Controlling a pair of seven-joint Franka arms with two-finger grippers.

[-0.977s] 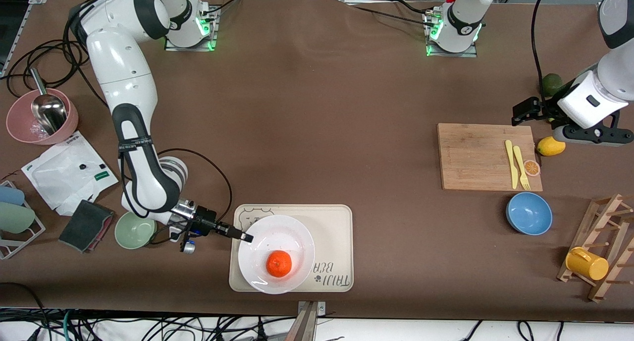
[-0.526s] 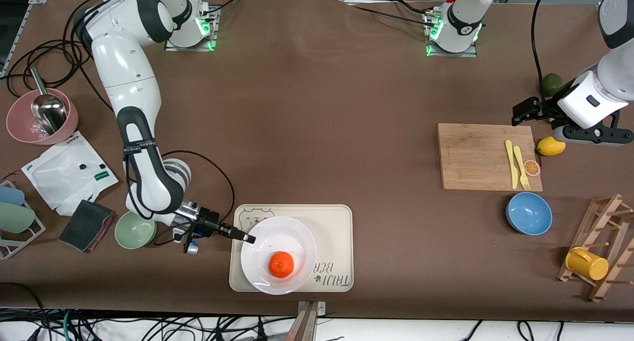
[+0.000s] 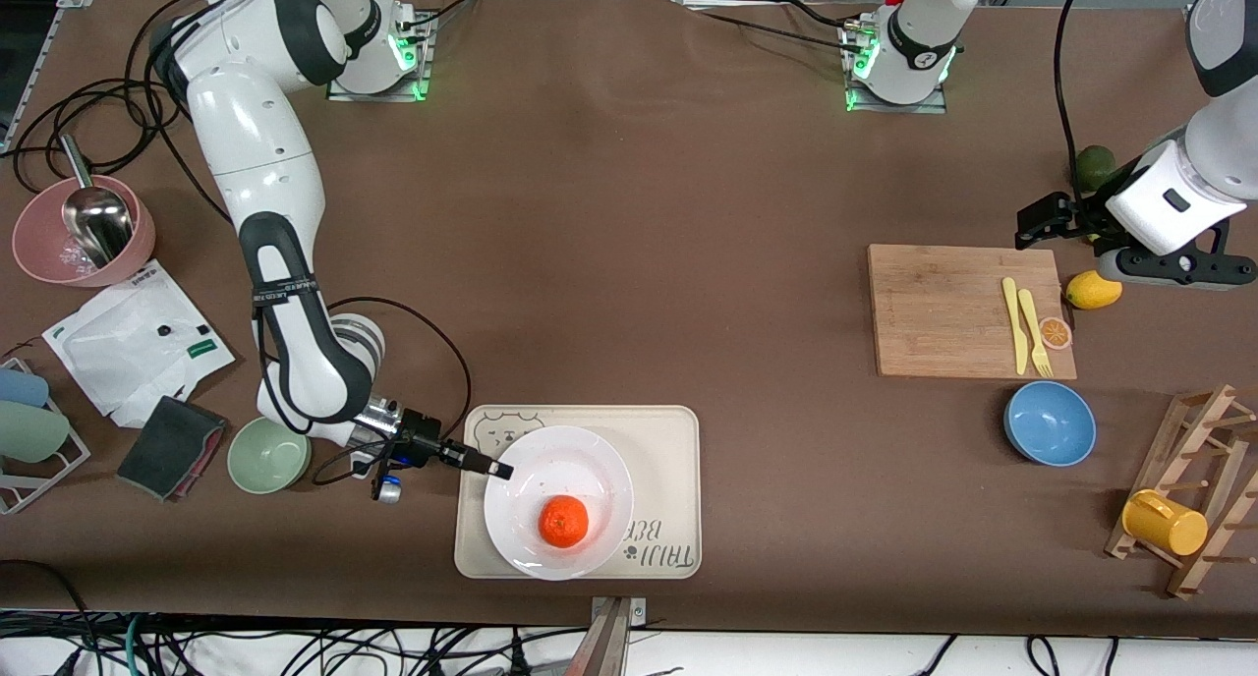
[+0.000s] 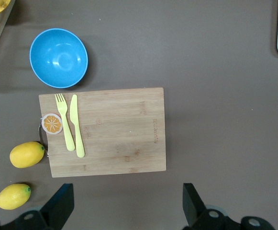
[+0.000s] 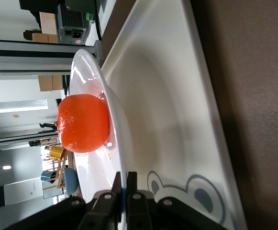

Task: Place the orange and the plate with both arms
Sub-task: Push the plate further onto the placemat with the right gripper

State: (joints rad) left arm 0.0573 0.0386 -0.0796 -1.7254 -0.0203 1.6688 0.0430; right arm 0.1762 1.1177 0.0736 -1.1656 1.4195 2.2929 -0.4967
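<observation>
I have the right pincer [image 3: 499, 472] clamped edge-on over the rim of the plate [image 3: 600, 470], at the rim's edge toward the right arm's end of the bench, so the plate and its load stretch away from my fingertips over the bear-print tray [image 3: 673, 440]. The orange [image 3: 563, 522], bright and dimpled, sits in the glossy white plate's well, nearer the front camera than my grip. The left pincer [image 4: 124, 203] waits spread apart, above the cutting board [image 3: 958, 312].

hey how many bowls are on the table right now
3. A pink bowl holding a metal scoop sits at the right arm's end, a green bowl beside the right tool, and a blue bowl near the cutting board.
</observation>
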